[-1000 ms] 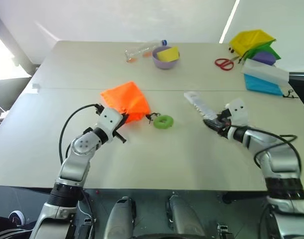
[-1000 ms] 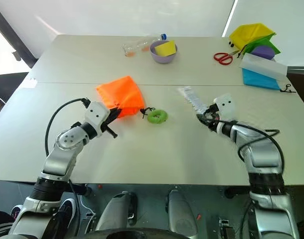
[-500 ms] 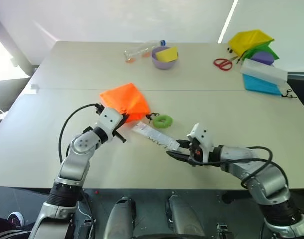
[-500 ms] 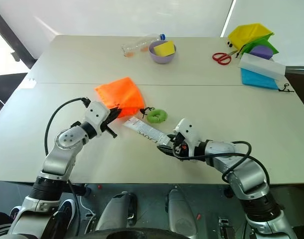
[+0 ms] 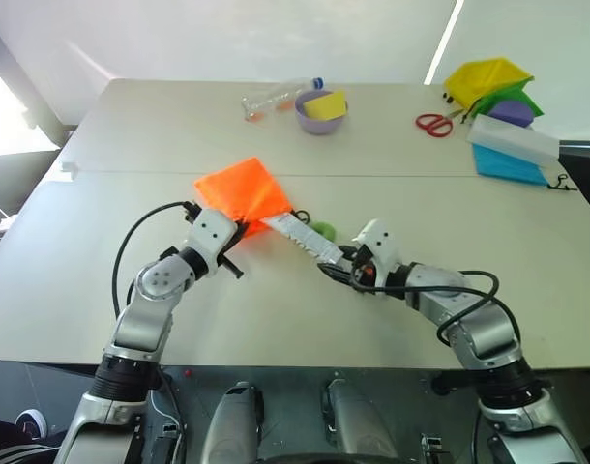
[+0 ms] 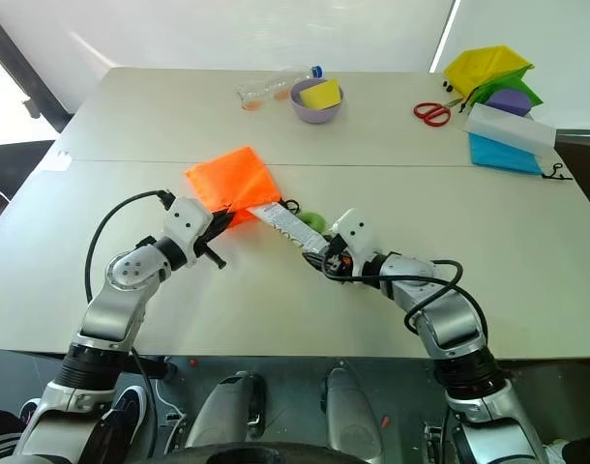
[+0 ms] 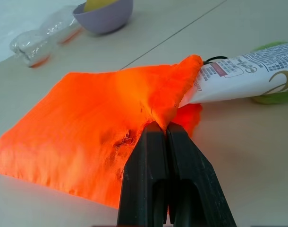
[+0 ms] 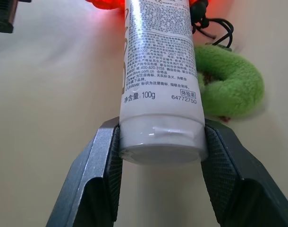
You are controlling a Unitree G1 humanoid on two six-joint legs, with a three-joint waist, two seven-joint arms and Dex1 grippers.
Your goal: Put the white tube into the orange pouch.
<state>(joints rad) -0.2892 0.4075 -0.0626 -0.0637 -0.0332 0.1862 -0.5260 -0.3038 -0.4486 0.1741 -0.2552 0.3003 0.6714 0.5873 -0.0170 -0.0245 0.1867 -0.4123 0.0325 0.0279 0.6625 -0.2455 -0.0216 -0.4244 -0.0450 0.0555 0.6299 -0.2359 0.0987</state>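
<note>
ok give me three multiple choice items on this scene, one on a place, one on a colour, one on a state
1. Where is the white tube's far end?
A. at the orange pouch's mouth
B. in the purple bowl
C. beside the scissors

2. What colour is the ring by the pouch?
A. blue
B. green
C. red

3. What is the left end effector doing?
A. hanging open
B. gripping the tube
C. pinching the pouch's edge

Answers:
1. A, the white tube reaches the orange pouch.
2. B, the ring is green.
3. C, the left end effector is shut on fabric.

My left gripper [image 5: 239, 235] pinches the orange pouch [image 5: 245, 192] lying at eleven o'clock; from my right gripper [image 5: 339, 268] the white tube [image 5: 303, 237] reaches its mouth, over the green ring [image 8: 230, 84].
</note>
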